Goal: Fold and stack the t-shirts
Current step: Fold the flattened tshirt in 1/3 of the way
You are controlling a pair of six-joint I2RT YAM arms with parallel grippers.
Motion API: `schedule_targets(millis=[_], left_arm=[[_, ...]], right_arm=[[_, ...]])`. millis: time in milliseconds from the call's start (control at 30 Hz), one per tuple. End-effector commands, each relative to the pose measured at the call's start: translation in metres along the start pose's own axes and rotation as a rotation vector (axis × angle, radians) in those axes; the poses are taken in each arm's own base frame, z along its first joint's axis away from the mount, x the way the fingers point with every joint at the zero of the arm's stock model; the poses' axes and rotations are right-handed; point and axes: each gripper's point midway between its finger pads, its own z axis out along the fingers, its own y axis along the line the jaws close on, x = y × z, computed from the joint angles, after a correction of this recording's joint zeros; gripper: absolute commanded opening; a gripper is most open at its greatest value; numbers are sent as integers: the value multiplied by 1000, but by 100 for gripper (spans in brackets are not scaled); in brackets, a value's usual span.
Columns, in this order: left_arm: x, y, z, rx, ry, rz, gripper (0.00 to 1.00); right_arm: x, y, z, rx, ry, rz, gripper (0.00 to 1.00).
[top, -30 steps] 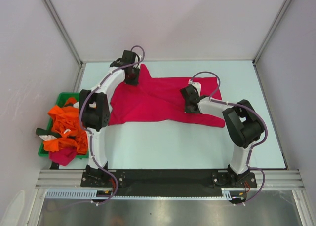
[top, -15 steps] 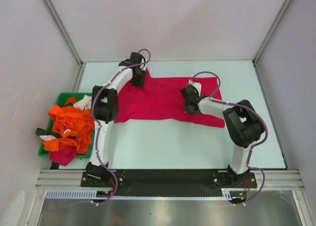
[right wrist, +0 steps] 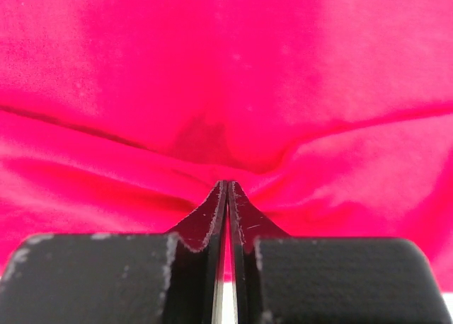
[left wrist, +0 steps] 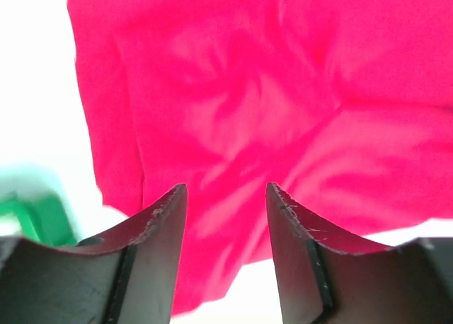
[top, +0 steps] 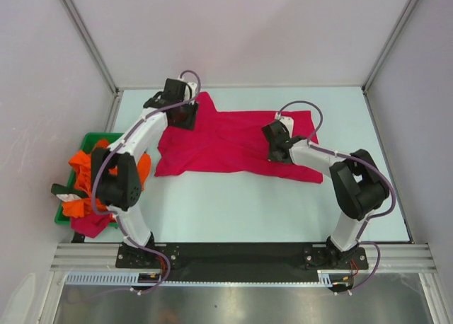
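A crimson-pink t-shirt (top: 233, 143) lies spread and wrinkled across the far middle of the table. My left gripper (top: 182, 116) hovers over its far left corner by a sleeve. In the left wrist view that gripper (left wrist: 226, 189) is open, with the cloth (left wrist: 233, 97) below and nothing between its fingers. My right gripper (top: 277, 148) is down on the shirt's right part. In the right wrist view it (right wrist: 228, 184) is shut on a pinched ridge of the pink cloth (right wrist: 226, 76), and a thin strip of cloth shows between the jaws.
A green tray (top: 90, 139) stands at the table's left edge, heaped with bright orange t-shirts (top: 88, 179) and a crimson piece (top: 90, 223) hanging over its near end. White walls with metal posts close in the table at the back and on both sides.
The left gripper has opened and let go of the shirt, then drawn back left. The shirt's far left corner now lies on the table. The right gripper has barely moved.
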Motion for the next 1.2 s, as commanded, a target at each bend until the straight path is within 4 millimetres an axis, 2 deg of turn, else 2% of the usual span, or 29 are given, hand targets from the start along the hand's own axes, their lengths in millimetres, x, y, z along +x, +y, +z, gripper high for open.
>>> schedule_targets(millis=[0, 67, 233, 333, 400, 433, 500, 567, 600, 633, 667, 833, 967, 1067, 1133, 1167], left_arm=[[67, 4, 8, -5, 146, 48, 52], [86, 5, 9, 2, 187, 48, 52], [100, 10, 13, -2, 233, 24, 50], [104, 14, 15, -7, 242, 17, 50], [109, 15, 19, -9, 256, 12, 50], [111, 15, 20, -11, 261, 12, 50], [115, 15, 22, -12, 273, 12, 49], [119, 15, 24, -9, 284, 9, 49], [118, 15, 23, -7, 282, 7, 49], [116, 15, 21, -2, 271, 1, 49], [111, 15, 20, -3, 256, -1, 49], [95, 8, 20, 34, 213, -20, 49], [92, -1, 32, 78, 224, -43, 47], [87, -11, 30, 115, 215, -37, 47], [92, -20, 30, 145, 224, -27, 47], [93, -23, 29, 154, 227, -21, 47]], right_arm=[[-2, -29, -14, 69, -12, 67, 7], [0, -39, -15, 99, -8, 74, 7], [-11, -66, -9, 153, 0, 168, 7], [-27, -70, -8, 130, -38, 173, 8], [-26, -72, -1, 147, -8, 156, 8], [-36, -68, -1, 140, -19, 140, 10], [-42, -65, -1, 126, -37, 135, 24], [-50, -60, -6, 92, -61, 136, 44], [-55, -58, -10, 81, -78, 145, 48], [-58, -58, -12, 78, -85, 149, 57], [-62, -55, -14, 69, -93, 151, 60], [-77, -66, -31, 103, -152, 181, 61], [-76, -78, -39, 134, -184, 183, 59], [-64, -91, -31, 182, -133, 169, 57], [-58, -98, -24, 198, -93, 178, 56], [-48, -100, -17, 213, -59, 171, 56]])
